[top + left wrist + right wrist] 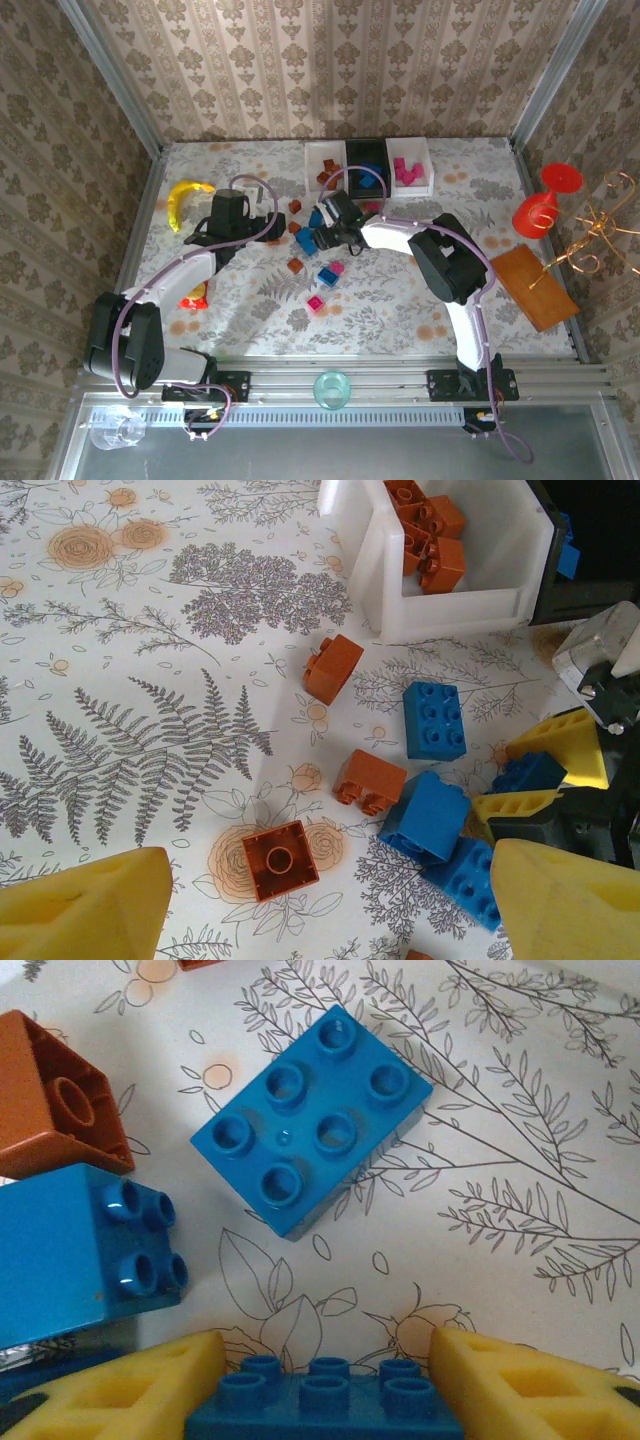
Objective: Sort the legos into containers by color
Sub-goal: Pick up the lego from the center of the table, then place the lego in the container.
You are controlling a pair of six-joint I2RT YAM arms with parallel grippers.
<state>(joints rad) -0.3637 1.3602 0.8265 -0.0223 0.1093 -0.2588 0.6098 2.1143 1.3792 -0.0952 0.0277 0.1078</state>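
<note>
- The right gripper [328,1342] has its yellow pads [130,1390] set against the two short ends of a flat blue brick [325,1400]. It grasps this brick, which lies studs up, so the ends give the pads flat faces to press on.
- I cannot tell whether the brick is lifted from the cloth or not.
- Just beyond it lie another six-stud blue brick [310,1120] and a tall blue block [70,1250], apart from the fingers.
- The left gripper [330,880] is released, with its fingers spread wide and nothing between them. It hangs over an upturned brown brick [280,858], probably because this is its next piece.
- The white tray [440,605] near it already holds brown bricks and the black tray [366,146] holds blue ones. I judge that the grasped brick belongs there. The second white tray [428,165] keeps the pink ones.
- Some pink bricks [317,303] wait on the table, so the sorting is about half done.
- The table [400,300] wears a cloth printed with ferns and roses. The patterned wallpaper panels [300,70] close three sides, and a banana [185,195] and a red goblet [545,200] stand aside.
</note>
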